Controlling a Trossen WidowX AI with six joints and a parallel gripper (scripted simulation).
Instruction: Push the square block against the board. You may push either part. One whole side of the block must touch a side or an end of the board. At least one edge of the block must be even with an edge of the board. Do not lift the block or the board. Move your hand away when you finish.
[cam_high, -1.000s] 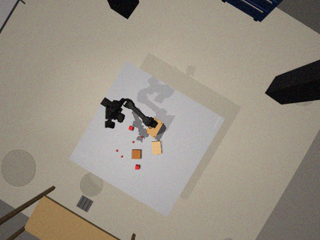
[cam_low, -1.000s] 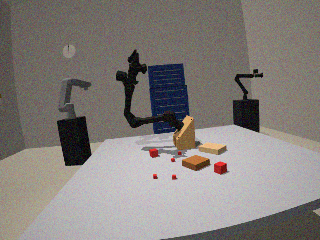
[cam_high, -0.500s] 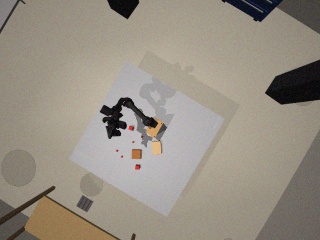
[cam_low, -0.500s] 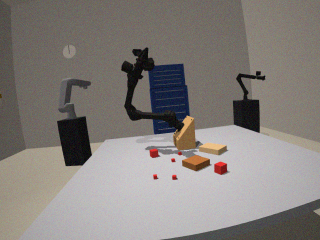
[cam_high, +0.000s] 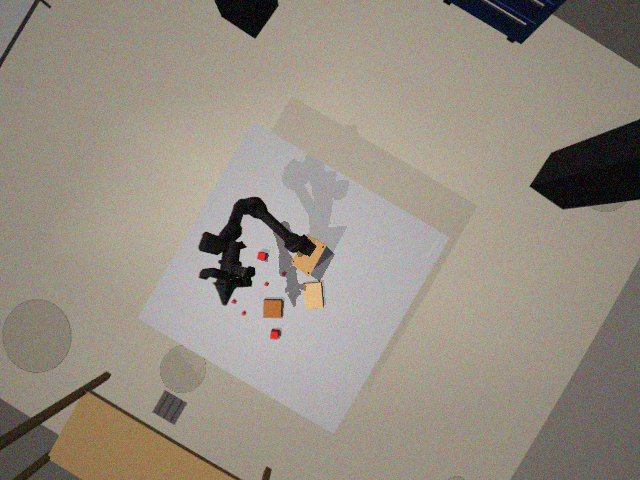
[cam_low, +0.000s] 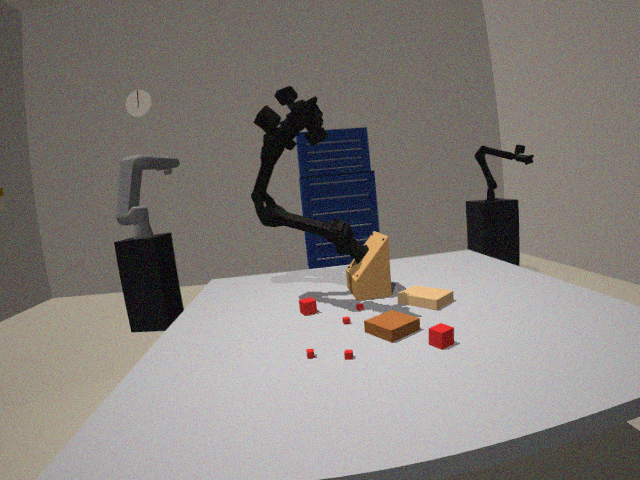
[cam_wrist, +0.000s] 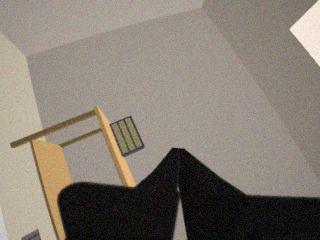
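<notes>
The square block (cam_high: 272, 308) (cam_low: 391, 325) is brown and lies flat on the table. The board (cam_high: 313, 295) (cam_low: 426, 297) is pale tan, a little longer than it is wide, and lies flat to the block's right in the top view. A gap about as wide as the block separates them, and they are turned slightly differently. My gripper (cam_high: 224, 302) (cam_wrist: 177, 153) is shut and empty, with its fingertips together. It is raised high above the table, away from both parts, and points toward the room's wall in the wrist view.
A red cube (cam_high: 275, 334) (cam_low: 440, 336) lies close to the block. Another red cube (cam_high: 262, 255) (cam_low: 308, 306) lies nearer the arm's tan base (cam_high: 305, 262) (cam_low: 376, 273). Several tiny red cubes lie between and around them, one (cam_high: 266, 283) (cam_low: 346, 320) near the block.
</notes>
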